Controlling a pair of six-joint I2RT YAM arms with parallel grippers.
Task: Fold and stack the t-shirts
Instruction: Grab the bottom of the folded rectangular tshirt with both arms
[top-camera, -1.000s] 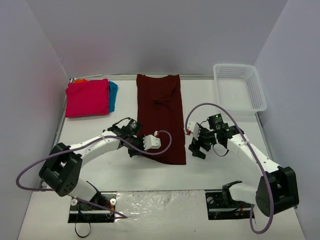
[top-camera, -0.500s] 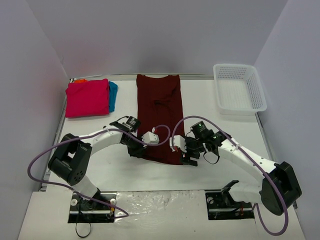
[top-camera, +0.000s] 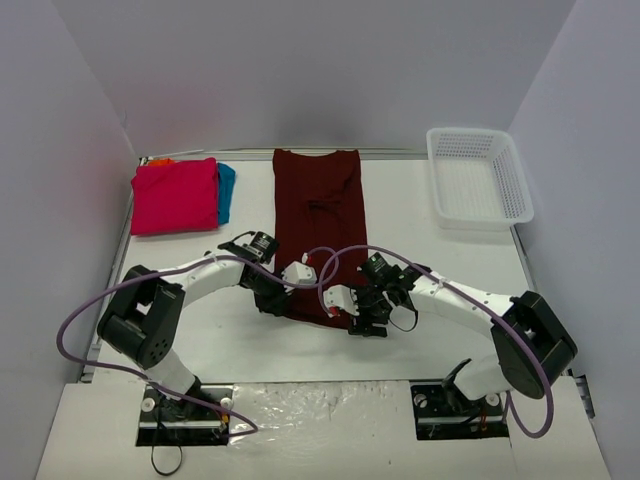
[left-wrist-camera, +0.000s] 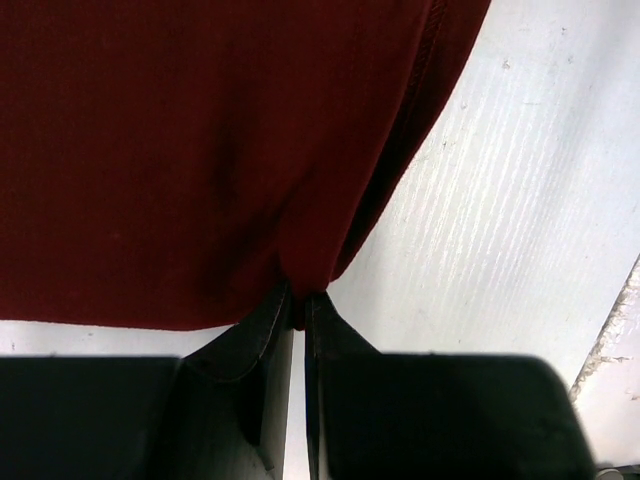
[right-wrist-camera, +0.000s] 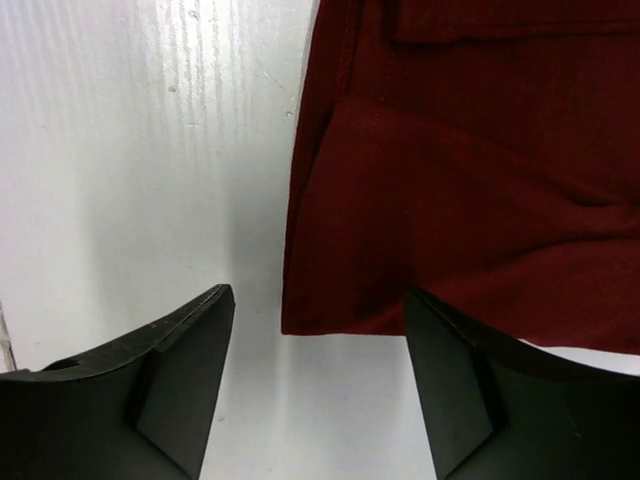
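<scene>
Left side: stretches from its base at the near left with the elbow bent, forearm slanting right over the white table (top-camera: 420, 240), wrist tipped down at the near hem of the large dark maroon cloth t-shirt (top-camera: 318, 215). Ends in the left gripper (top-camera: 281, 303), jaws pressed nearly together with only a sliver of gap, nipping a small pucker of the maroon hem right at the tips. From that pinch in the left wrist view, spreads the maroon cloth (left-wrist-camera: 150, 150) ahead of the jaws and off to their left; leaves bare table ahead and to their right.

Right side: runs low from the near right base, leaning left across the table, wrist turned toward the other near corner of the same hem. Carries the right gripper (top-camera: 364, 322) with jaws spread wide and nothing between them held. In the right wrist view, puts the shirt's corner (right-wrist-camera: 470, 200) just ahead of the gap, nearer the left-hand finger; the right-hand finger's tip overlaps the hem line; cannot tell whether it touches. Keeps the left-hand finger (right-wrist-camera: 180, 350) over bare table.

Beyond both sets of jaws: extends the maroon shirt as a long narrow folded strip toward the far edge. Far ahead and left of the left jaws: a bright pink folded t-shirt (top-camera: 175, 195), a teal blue t-shirt (top-camera: 227, 190) peeking out at its right, a scrap of orange cloth (top-camera: 160, 160) behind. Far ahead and right of the right jaws: a white plastic mesh basket (top-camera: 478, 175)
</scene>
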